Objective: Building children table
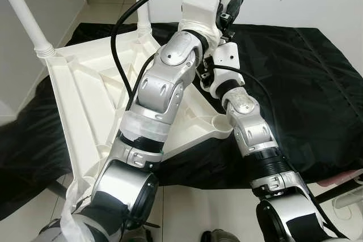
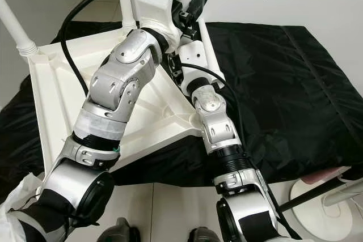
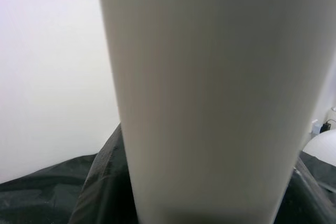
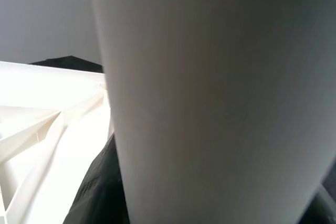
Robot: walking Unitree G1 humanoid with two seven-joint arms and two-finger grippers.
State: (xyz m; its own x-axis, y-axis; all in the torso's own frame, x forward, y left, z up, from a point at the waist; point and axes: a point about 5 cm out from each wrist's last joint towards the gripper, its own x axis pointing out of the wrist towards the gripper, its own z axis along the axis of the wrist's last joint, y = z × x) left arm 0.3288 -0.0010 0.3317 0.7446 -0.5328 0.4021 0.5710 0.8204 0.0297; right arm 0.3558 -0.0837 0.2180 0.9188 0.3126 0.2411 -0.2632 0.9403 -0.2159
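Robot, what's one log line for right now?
stage: fitting leg | table top: upside down on black cloth | both arms: at white leg | fingers: unclear

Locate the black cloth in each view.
Left eye view: black cloth across the right, under the white tabletop.
Right eye view: same, right side.
Left wrist view: behind the white leg.
Right wrist view: between leg and tabletop.
Shared landmark: the tabletop.
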